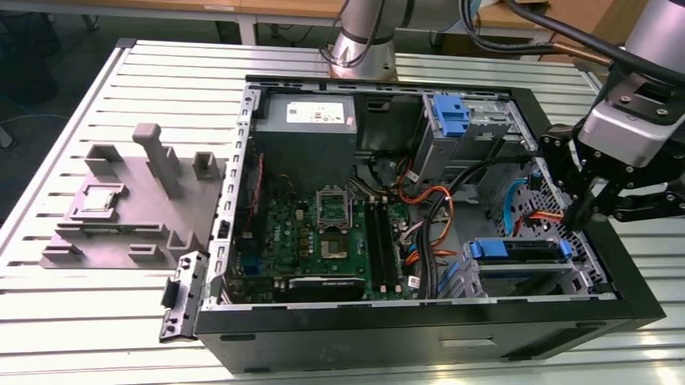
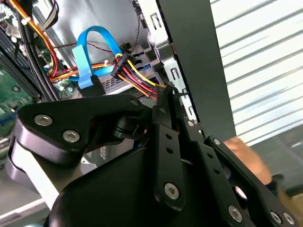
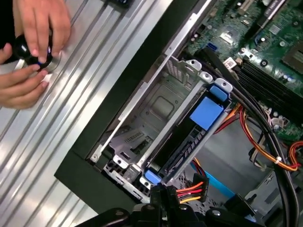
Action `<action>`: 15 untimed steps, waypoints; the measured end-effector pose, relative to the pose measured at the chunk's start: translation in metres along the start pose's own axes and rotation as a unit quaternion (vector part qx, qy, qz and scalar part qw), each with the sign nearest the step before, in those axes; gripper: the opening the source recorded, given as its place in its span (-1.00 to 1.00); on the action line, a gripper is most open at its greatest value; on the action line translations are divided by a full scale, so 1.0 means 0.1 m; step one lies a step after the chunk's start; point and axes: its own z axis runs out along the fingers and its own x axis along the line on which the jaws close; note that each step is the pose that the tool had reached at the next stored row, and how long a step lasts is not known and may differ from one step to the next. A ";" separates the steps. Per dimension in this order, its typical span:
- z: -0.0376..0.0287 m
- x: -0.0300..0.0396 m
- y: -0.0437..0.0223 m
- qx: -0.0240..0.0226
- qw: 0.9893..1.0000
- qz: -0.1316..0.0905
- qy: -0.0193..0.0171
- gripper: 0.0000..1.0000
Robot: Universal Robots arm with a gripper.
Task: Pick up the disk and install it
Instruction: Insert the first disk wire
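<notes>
Blue-framed disk (image 3: 201, 118) sits slotted in the drive cage (image 3: 156, 109) at the case's (image 1: 428, 337) corner; the hand (image 2: 163, 101) hovers by the power plug (image 3: 191, 189), can't tell if it's open.

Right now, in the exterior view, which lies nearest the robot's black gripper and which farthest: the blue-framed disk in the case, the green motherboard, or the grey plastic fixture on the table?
1. The blue-framed disk, just below the gripper, at the case's right side in the exterior view.
2. The green motherboard, mid-case.
3. The grey plastic fixture, outside the case, far left.
</notes>
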 end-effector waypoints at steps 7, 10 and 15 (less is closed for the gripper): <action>-0.011 -0.057 0.082 -0.003 1.000 0.021 0.001 -0.67; -0.012 -0.058 0.083 -0.008 0.999 0.049 0.002 -0.67; -0.009 -0.058 0.082 -0.015 0.996 0.093 0.005 -0.67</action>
